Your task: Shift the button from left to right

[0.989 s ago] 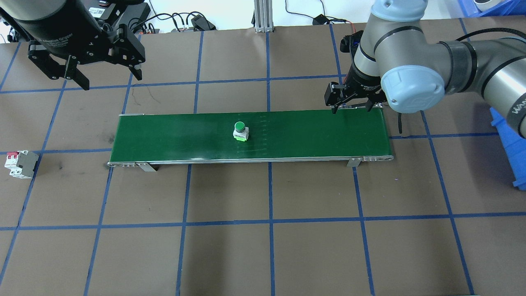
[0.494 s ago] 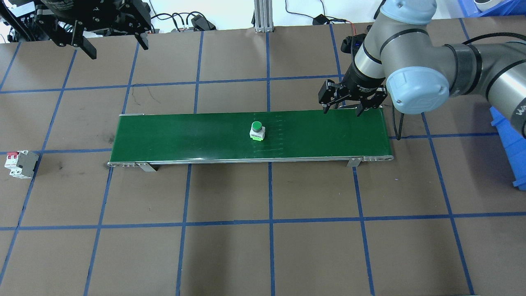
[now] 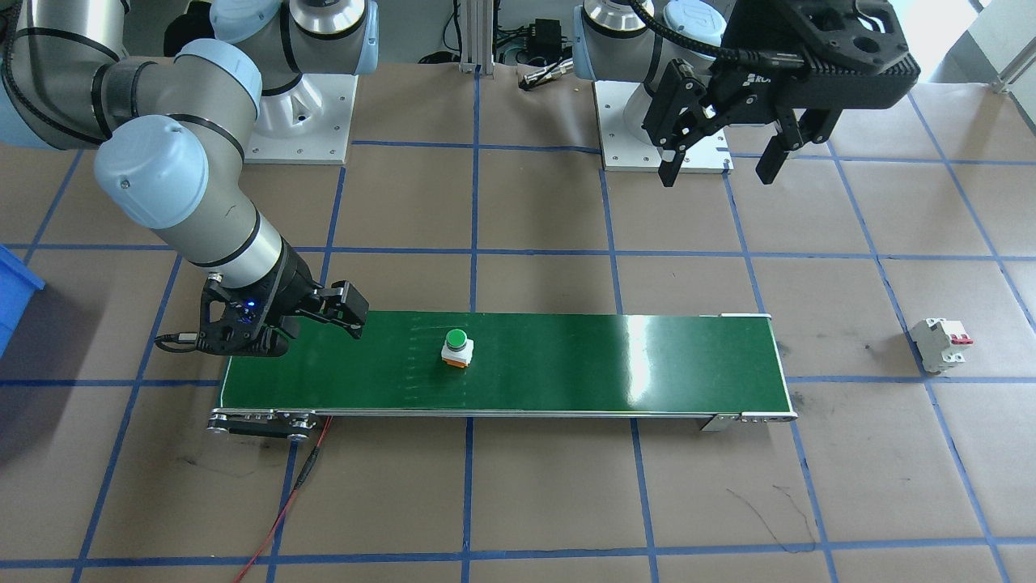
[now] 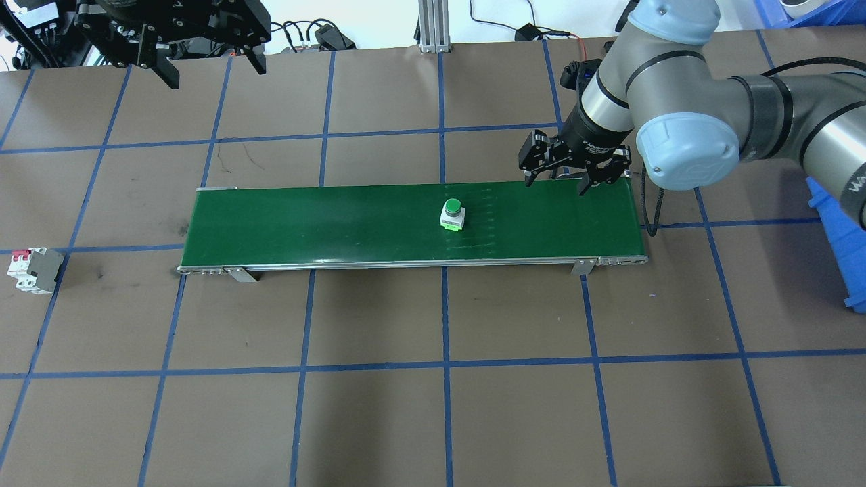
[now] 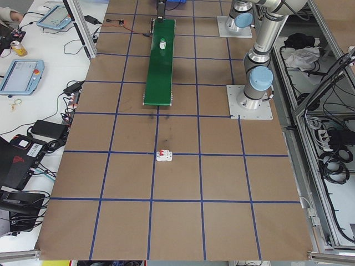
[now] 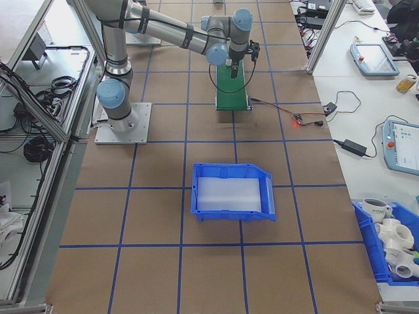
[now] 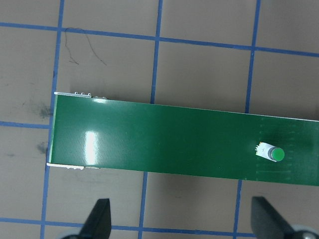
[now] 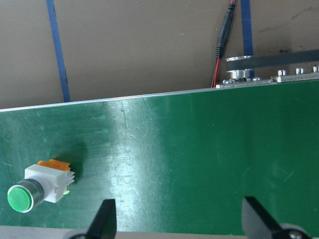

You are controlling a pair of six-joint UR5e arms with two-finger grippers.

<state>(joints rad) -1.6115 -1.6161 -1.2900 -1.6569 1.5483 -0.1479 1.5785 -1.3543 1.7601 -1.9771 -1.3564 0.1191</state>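
While the green-capped, white-bodied button [image 4: 452, 215] stands upright mid-belt on the long green conveyor [image 4: 304, 226], untouched, I judge transfer incomplete: my right gripper [image 4: 565, 174], spread wide and empty, waits beyond it; left gripper [image 4: 206, 57], likewise agape, hangs well behind.

Arms: silver-grey tubular right arm [image 4: 778, 108] and left arm [image 5: 260, 39], pale blue round joint caps, black joint bands.
Bases: white square bolted mounting plates [image 3: 299, 121].
Grippers: matte black two-finger left gripper [image 3: 716, 166] and right gripper [image 4: 555, 181].
Cable: black cable [image 4: 653, 203] beside the right wrist.
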